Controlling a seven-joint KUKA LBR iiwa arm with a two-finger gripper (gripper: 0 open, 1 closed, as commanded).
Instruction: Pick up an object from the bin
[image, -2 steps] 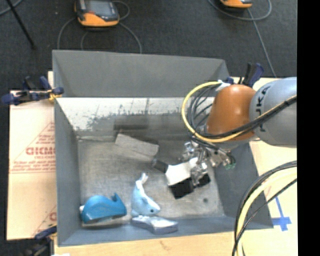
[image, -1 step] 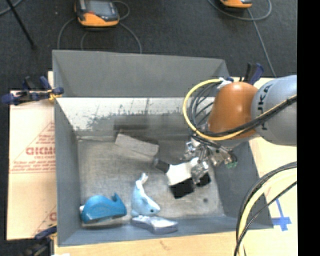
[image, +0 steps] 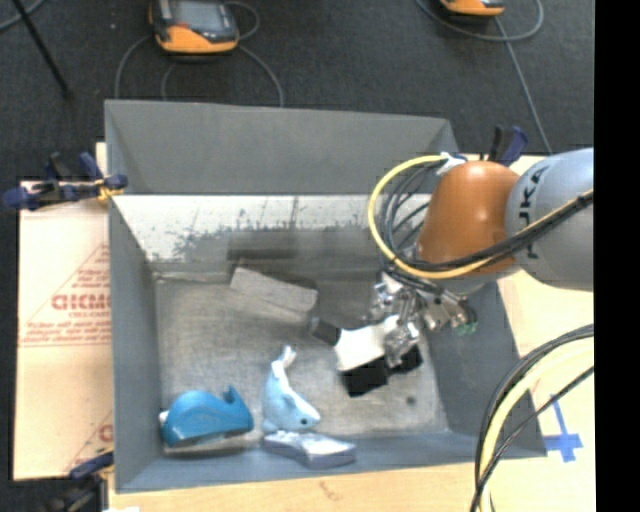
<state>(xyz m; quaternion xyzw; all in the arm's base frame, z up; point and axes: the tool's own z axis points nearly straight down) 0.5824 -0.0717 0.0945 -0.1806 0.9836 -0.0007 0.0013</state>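
Blue whale (image: 205, 417) and pale dolphin (image: 288, 400) at front wall, untouched. Mid-bin, right side: white block (image: 358, 347), black block (image: 366, 379) touching just below it; both small, boxy, hard-edged. Tool (image: 402, 338) low, right against white block. Spread or pinching: cannot tell. Step, likely: grasp at white block. Next calls for firm pinch, then straight lift clear of bin (image: 130, 330). Grey slab (image: 272, 290) near back wall, apart.

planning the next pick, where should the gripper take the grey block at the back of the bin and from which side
Probably across the middle of the grey block, closing on its two long sides, coming straight down from above. It lies flat and slanted on the bin floor, both long edges seemingly free.
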